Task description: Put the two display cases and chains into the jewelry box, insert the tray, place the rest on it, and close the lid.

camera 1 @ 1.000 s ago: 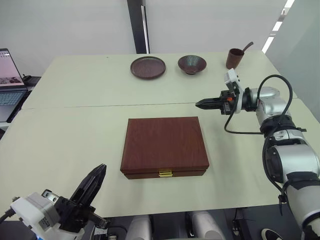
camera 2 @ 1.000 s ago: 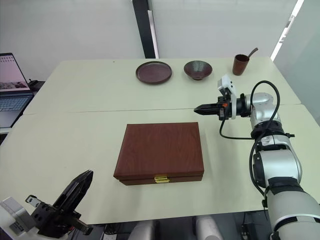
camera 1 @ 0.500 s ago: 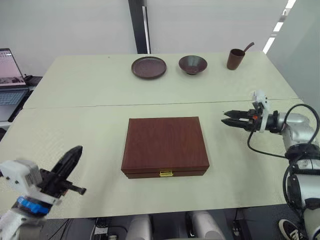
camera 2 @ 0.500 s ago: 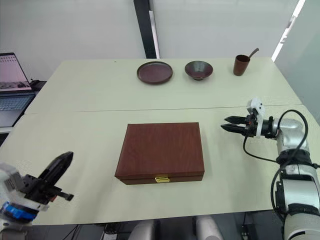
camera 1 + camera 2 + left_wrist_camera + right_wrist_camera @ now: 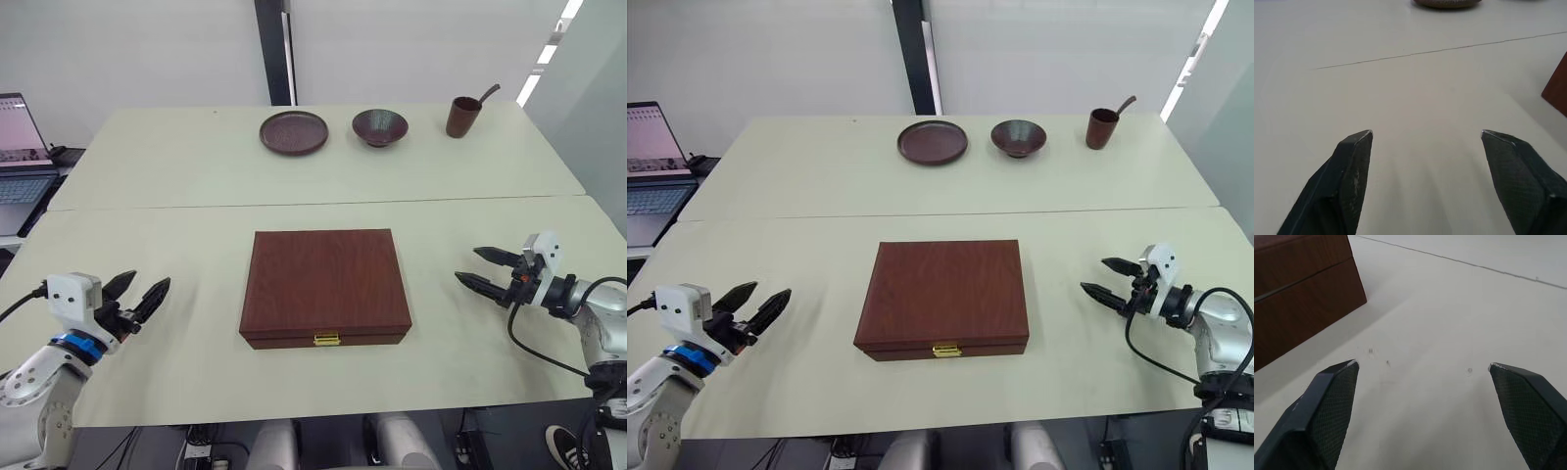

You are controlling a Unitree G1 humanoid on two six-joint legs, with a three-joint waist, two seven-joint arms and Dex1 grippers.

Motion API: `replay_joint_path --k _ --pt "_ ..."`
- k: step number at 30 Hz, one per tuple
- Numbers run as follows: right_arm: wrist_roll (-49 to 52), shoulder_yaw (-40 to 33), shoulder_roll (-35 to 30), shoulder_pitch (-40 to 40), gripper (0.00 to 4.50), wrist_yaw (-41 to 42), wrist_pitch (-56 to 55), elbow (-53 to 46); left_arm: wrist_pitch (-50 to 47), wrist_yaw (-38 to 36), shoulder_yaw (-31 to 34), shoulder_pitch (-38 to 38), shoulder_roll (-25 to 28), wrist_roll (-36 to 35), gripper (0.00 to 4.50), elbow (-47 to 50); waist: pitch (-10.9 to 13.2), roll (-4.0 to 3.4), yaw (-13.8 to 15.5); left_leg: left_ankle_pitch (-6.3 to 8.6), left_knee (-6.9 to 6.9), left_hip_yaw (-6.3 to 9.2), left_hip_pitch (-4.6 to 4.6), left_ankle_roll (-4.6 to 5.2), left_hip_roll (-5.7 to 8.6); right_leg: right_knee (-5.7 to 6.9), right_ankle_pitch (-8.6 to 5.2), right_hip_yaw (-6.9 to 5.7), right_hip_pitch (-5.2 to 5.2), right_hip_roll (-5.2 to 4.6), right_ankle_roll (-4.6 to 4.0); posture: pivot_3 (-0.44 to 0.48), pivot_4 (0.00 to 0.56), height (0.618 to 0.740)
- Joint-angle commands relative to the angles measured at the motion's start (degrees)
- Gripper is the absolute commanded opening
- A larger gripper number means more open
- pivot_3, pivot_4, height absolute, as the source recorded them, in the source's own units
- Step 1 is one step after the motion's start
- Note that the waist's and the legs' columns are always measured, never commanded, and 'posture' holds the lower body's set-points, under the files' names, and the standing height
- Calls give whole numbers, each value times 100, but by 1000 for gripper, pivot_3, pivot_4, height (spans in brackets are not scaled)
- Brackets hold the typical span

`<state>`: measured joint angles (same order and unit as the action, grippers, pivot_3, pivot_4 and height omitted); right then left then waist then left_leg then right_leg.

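Observation:
The reddish-brown jewelry box [image 5: 324, 282] lies in the middle of the table with its lid [image 5: 942, 285] down and its gold clasp [image 5: 324, 340] facing me. My left gripper [image 5: 138, 292] stands open low over the table, well to the left of the box, with nothing between its fingers [image 5: 1349, 166]. My right gripper [image 5: 484, 267] is open too, to the right of the box and pointing toward it; the box's corner [image 5: 1298, 289] shows in the right wrist view. The display cases, chains and tray are out of view.
At the far side of the table [image 5: 176, 196] stand a dark plate [image 5: 293, 131], a dark bowl [image 5: 379, 125] and a brown cup with a spoon [image 5: 461, 115]. A laptop [image 5: 15, 157] sits off the table's left end. A seam runs across the table behind the box.
Both grippers have gone from shut to open. The right arm has drawn back and lowered from beyond the box to its right side; the left gripper has swung down to the box's left.

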<state>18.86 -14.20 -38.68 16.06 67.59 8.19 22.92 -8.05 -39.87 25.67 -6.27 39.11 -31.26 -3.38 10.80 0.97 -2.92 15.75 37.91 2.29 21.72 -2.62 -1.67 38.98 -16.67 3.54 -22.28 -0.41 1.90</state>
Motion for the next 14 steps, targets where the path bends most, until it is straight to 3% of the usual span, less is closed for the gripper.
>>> replay_joint_path --k 1,14 --pt "147 -198 -194 -83 4500 -37 -79 -194 116 -356 25 155 105 44 4468 -98 0 0 3 0 0 -3 0 0 1 0 1 2 0 -3 1 0 150 740" --pt "317 -224 -434 -160 4500 -156 154 -331 -107 -548 92 216 162 299 4468 -184 0 0 -18 0 -1 -2 -3 0 -1 4 2 3 0 -5 3 0 150 740"
